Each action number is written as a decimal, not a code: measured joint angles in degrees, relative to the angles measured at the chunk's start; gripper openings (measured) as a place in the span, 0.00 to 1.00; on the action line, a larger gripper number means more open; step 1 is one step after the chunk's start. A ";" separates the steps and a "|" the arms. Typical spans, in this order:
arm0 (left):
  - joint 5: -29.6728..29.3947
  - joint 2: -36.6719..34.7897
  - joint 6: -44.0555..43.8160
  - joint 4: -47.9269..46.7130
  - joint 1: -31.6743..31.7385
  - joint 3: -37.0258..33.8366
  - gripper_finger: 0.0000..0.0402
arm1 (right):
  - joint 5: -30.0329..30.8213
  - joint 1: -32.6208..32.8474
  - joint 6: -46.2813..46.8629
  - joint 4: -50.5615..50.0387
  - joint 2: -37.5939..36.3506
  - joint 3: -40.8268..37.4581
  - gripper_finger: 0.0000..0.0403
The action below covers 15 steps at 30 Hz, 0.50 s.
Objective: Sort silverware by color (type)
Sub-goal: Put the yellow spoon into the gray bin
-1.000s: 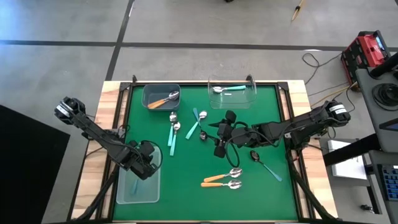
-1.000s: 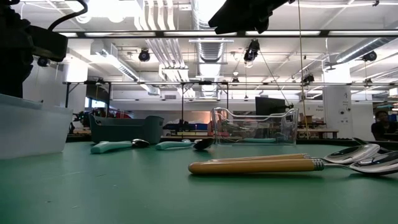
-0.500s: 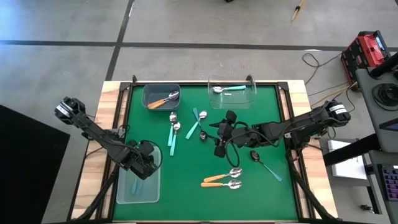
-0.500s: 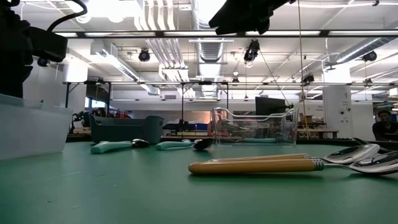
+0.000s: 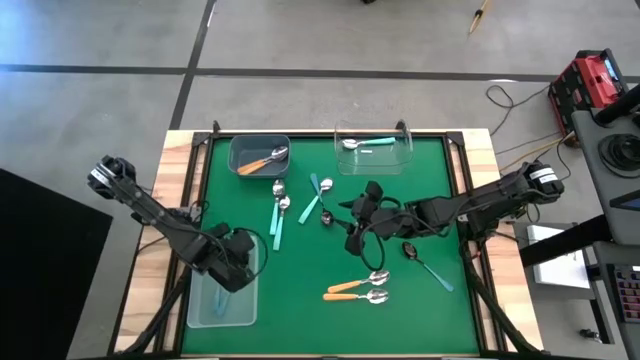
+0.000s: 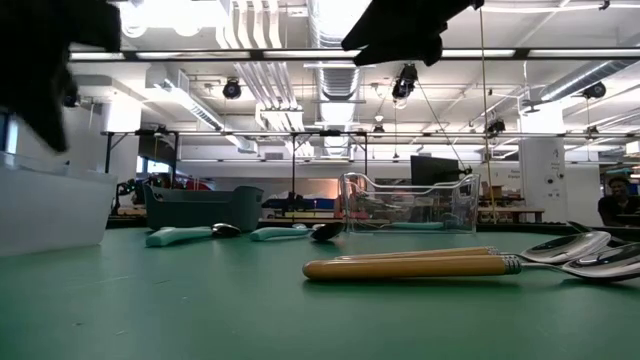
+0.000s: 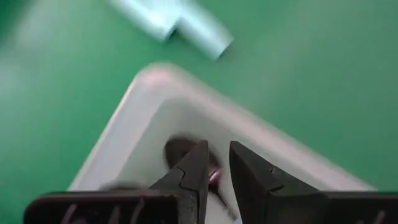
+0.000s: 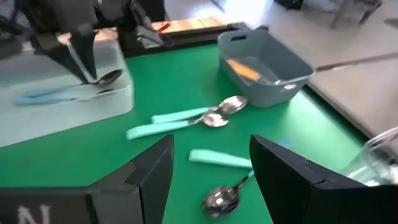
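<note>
The left gripper (image 5: 240, 262) has risen over the frosted bin (image 5: 222, 315) by the table's (image 5: 420, 310) front-left corner, its fingers (image 7: 198, 169) narrowly parted, a dark-bowled spoon (image 8: 93, 82) at their tips, handle lying along the bin floor. The right gripper (image 5: 358, 215) is hanging wide and empty over mid-table, while two orange-handled spoons (image 5: 360, 288) are lying side by side near the front edge, bowls pointing right
</note>
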 joint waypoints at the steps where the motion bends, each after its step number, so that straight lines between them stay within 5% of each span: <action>1: -1.56 0.00 3.12 0.27 0.00 1.36 0.12 | -0.81 0.16 1.15 -0.68 0.00 0.00 0.50; 7: -10.55 -0.02 29.28 7.80 -0.11 7.42 0.12 | -7.51 1.85 9.94 -5.33 0.14 0.01 0.50; 15: -6.91 -0.09 62.29 22.48 -0.02 6.80 0.10 | -9.63 6.38 25.42 -13.62 0.24 0.02 0.50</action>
